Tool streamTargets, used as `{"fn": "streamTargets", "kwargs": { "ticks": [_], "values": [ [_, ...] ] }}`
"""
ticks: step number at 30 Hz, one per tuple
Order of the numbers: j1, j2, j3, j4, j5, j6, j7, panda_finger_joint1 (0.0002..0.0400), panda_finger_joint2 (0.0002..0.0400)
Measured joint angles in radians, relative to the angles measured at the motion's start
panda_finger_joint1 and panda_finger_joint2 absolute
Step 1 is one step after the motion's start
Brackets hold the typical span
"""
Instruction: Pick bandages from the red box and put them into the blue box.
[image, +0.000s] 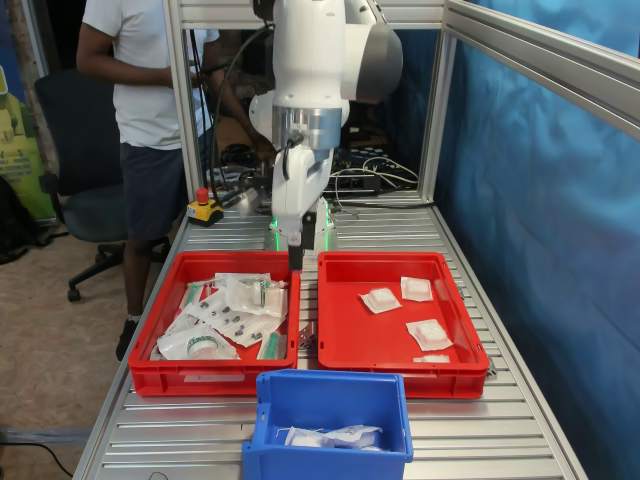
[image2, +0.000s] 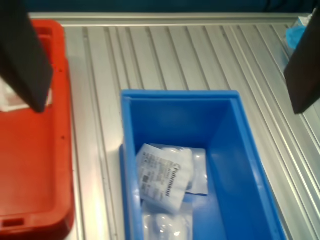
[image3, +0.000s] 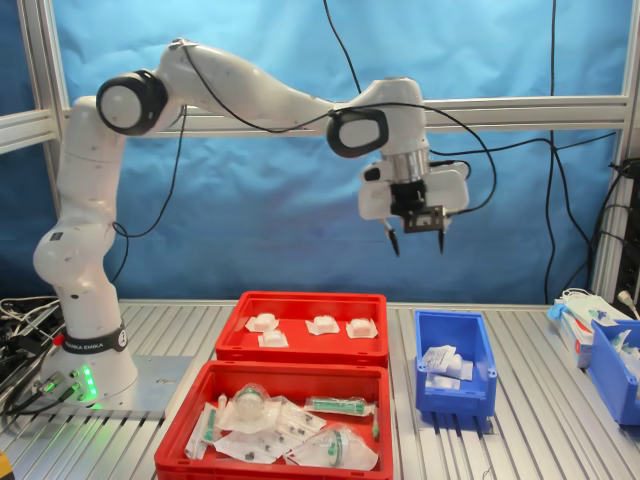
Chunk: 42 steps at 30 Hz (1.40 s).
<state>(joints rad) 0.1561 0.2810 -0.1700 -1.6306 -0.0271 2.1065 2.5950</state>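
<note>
On the ribbed aluminium table (image: 520, 430), printed white bandages (image2: 165, 177) lie in the blue box (image2: 250, 170) beneath the released, empty claw (image3: 415, 240).

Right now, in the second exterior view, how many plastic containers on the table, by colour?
Red shallow plastic crates: 2
Blue plastic bins: 2, one cut off at the second exterior view's right edge
Total: 4
</note>
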Motion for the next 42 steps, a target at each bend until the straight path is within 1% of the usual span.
{"fn": "streamTargets", "kwargs": {
  "ticks": [3, 4, 6, 8, 12, 17, 24, 28, 30, 32, 33, 36, 37, 42],
  "values": [
    [-0.044, -0.062, 0.054, -0.062, -0.017, -0.003, 0.0, 0.04, 0.04],
    [-0.066, -0.092, 0.079, -0.092, -0.03, -0.004, 0.0, 0.04, 0.04],
    [-0.085, -0.12, 0.101, -0.121, -0.04, -0.004, 0.0, 0.04, 0.04],
    [-0.116, -0.17, 0.138, -0.175, -0.058, -0.005, 0.0, 0.04, 0.04],
    [-0.142, -0.212, 0.169, -0.227, -0.069, -0.006, 0.0, 0.04, 0.04],
    [-0.176, -0.257, 0.208, -0.292, -0.075, -0.008, 0.0, 0.04, 0.04],
    [-0.204, -0.29, 0.24, -0.35, -0.079, -0.01, 0.0, 0.04, 0.04],
    [-0.209, -0.301, 0.25, -0.37, -0.081, -0.011, 0.0, 0.04, 0.04],
    [-0.211, -0.305, 0.255, -0.378, -0.086, -0.012, 0.0, 0.04, 0.04],
    [-0.212, -0.313, 0.262, -0.389, -0.103, -0.012, 0.0, 0.04, 0.04],
    [-0.213, -0.317, 0.266, -0.396, -0.121, -0.012, 0.0, 0.04, 0.04],
    [-0.213, -0.322, 0.27, -0.402, -0.145, -0.013, 0.0, 0.04, 0.04],
    [-0.213, -0.326, 0.274, -0.405, -0.161, -0.013, 0.0, 0.04, 0.04],
    [-0.213, -0.333, 0.278, -0.415, -0.179, -0.013, 0.0, 0.04, 0.04]
  ]
}}
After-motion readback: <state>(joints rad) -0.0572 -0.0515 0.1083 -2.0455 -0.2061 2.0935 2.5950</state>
